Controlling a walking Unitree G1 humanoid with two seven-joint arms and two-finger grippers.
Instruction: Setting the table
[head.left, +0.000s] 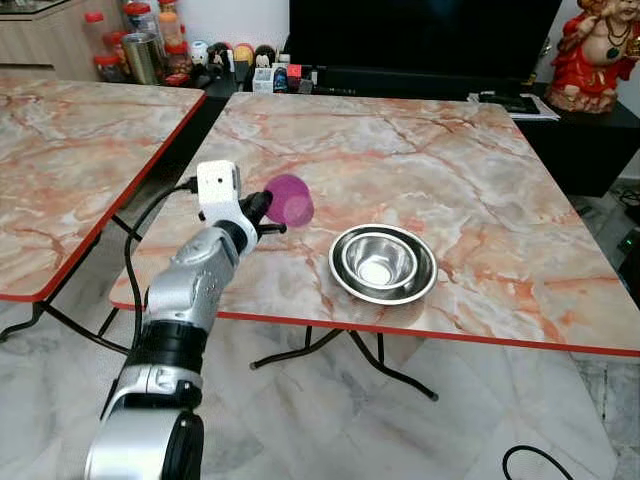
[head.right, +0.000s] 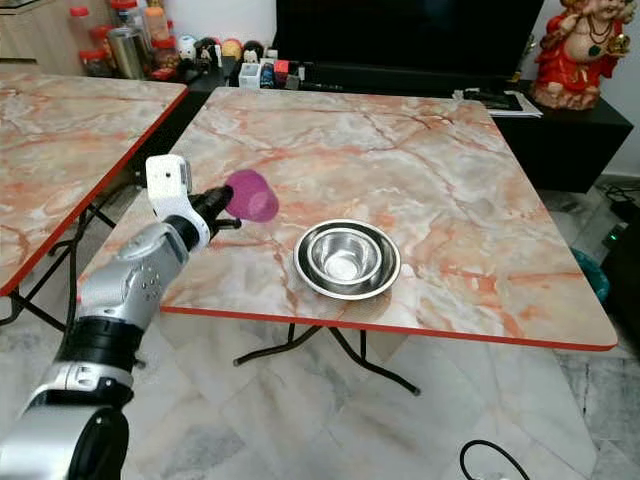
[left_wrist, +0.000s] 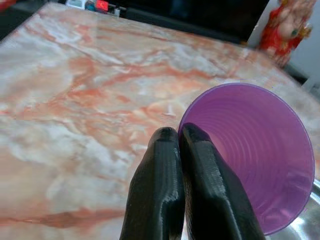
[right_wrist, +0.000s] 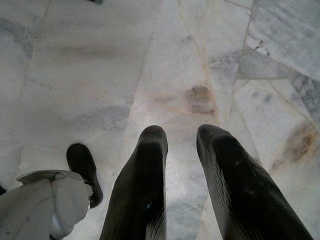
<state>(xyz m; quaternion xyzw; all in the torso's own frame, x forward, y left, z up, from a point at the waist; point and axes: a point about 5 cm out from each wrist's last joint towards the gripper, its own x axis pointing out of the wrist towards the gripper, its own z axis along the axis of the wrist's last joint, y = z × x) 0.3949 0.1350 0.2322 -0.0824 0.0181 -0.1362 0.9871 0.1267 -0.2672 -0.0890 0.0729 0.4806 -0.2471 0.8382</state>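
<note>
Far left: second marble-top table (head.left: 70, 160) w/ red edge, apart from main one; jars and bottles (head.left: 140, 40) on counter behind it

L arm (head.left: 185, 300) reaching up over near-left corner of main marble table (head.left: 450, 170); white wrist module on top, black cable trailing down

L gripper (left_wrist: 179, 137) pinched tight on rim of purple plastic cup (head.left: 289, 199): one finger inside, one outside, tips nearly touching per wrist cam. Cup tipped on its side, mouth facing back toward wrist, ribbed inside visible, held well above tabletop. Lower edge clear of marble

Just right of cup: stainless steel bowls (head.left: 383, 263), smaller nested in bigger, sitting flat near front edge of table. Cup near the bowls but not in them; bowl rim shows at corner of L wrist cam right under cup

Table back edge: small clutter of figurines/boxes (head.left: 265, 72), dark TV (head.left: 420, 35) behind, papers (head.left: 510, 102) on black stand

Far right: red and gold statue (head.left: 592, 50) on black stand

R gripper (right_wrist: 181, 137) hanging low over grey marble floor tiles (right_wrist: 100, 65), fingers apart w/ clear gap, nothing between. Wheel of robot's own base (right_wrist: 85, 172) and bit of its silver housing beside it in R wrist cam
</note>
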